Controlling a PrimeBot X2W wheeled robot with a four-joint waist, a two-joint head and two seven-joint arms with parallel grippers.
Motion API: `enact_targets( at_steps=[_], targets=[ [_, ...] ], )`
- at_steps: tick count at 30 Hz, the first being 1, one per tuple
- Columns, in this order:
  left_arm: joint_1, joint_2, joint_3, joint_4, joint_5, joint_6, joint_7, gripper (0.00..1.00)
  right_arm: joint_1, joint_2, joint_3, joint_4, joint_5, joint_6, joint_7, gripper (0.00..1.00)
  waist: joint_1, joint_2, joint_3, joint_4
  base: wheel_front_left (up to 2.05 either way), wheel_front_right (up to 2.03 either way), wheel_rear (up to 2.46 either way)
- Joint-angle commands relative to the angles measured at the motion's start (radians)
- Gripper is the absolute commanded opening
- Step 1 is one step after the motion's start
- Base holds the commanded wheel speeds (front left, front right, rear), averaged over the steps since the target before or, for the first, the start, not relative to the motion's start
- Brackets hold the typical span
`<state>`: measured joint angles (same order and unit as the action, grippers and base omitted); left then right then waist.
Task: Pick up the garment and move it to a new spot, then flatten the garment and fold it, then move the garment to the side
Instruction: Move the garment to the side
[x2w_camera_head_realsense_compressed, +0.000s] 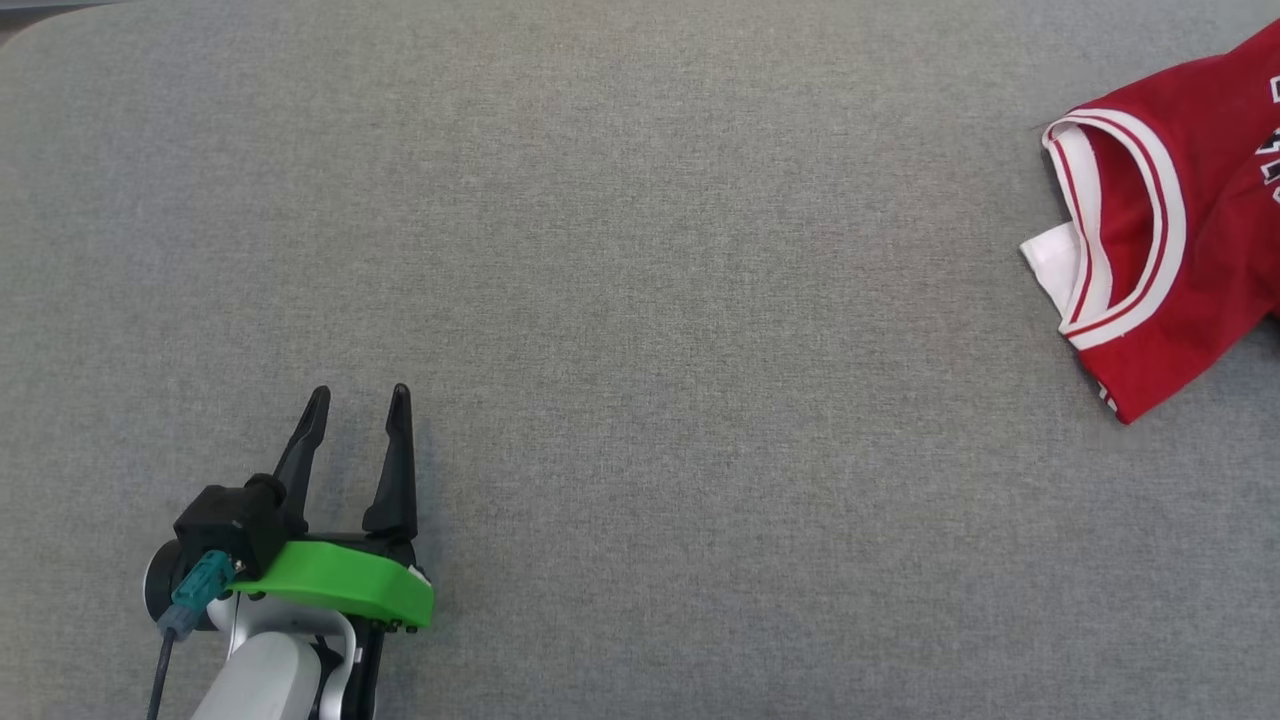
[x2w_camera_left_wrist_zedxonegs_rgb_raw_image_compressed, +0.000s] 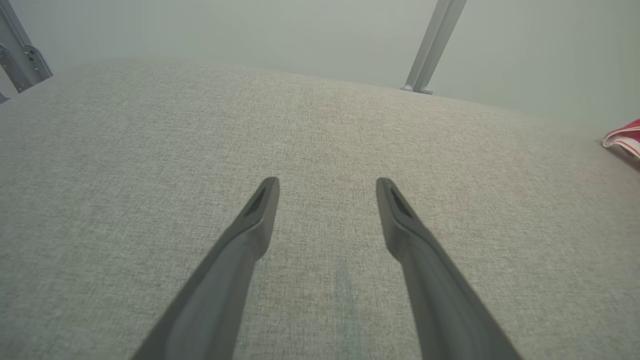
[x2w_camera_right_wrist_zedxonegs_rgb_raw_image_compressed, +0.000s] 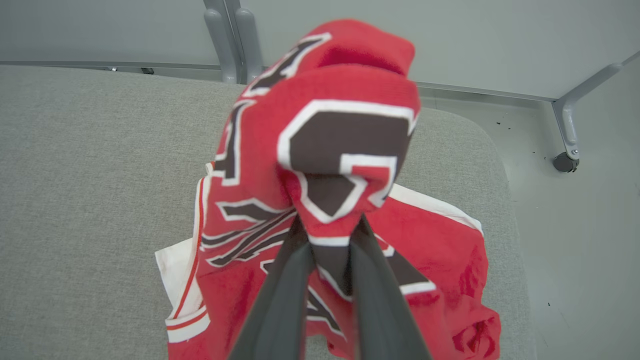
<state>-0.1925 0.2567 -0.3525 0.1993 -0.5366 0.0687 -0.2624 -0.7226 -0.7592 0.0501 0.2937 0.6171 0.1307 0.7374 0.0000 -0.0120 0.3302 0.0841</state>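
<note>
The garment is a red jersey with white and red trim and dark lettering, lying at the right edge of the grey table in the head view. In the right wrist view my right gripper is shut on a bunched fold of the garment, which rises over the fingertips while the rest drapes on the table below. My left gripper hovers open over bare fabric at the lower left, far from the jersey. The left wrist view has its fingers spread apart, with a corner of the garment at the far right edge.
The grey fabric table spans the head view. Beyond its far edge stand metal frame legs and a caster wheel on the pale floor. The table's right edge runs close to the jersey.
</note>
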Motion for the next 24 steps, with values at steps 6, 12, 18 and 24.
enact_targets(
  at_steps=[6, 12, 18, 24],
  targets=[
    [-0.021, 0.01, 0.005, -0.002, 0.012, -0.001, 0.0, 1.0, -0.03, 0.005, -0.026, 0.008, 0.038, 0.0, 0.011, 0.0, 0.0, 0.012, 0.012, -0.03, 0.0, 0.0, 0.0],
    [-0.032, 0.025, 0.004, -0.014, 0.014, 0.006, 0.012, 1.0, -0.001, -0.008, -0.093, 0.052, 0.021, 0.0, 0.028, 0.0, 0.0, 0.012, 0.029, -0.049, 0.0, 0.0, 0.0],
    [-0.035, 0.043, -0.006, -0.033, 0.022, 0.012, 0.035, 1.0, 0.05, 0.018, -0.17, 0.143, -0.055, 0.0, -0.046, 0.01, 0.0, 0.012, 0.061, -0.061, 0.0, 0.0, 0.0],
    [-0.048, 0.052, -0.012, -0.058, 0.027, 0.02, 0.056, 1.0, 0.065, 0.072, -0.235, 0.256, -0.19, 0.0, -0.198, 1.0, 0.0, 0.012, 0.085, -0.063, 0.0, 0.0, 0.0]
  ],
)
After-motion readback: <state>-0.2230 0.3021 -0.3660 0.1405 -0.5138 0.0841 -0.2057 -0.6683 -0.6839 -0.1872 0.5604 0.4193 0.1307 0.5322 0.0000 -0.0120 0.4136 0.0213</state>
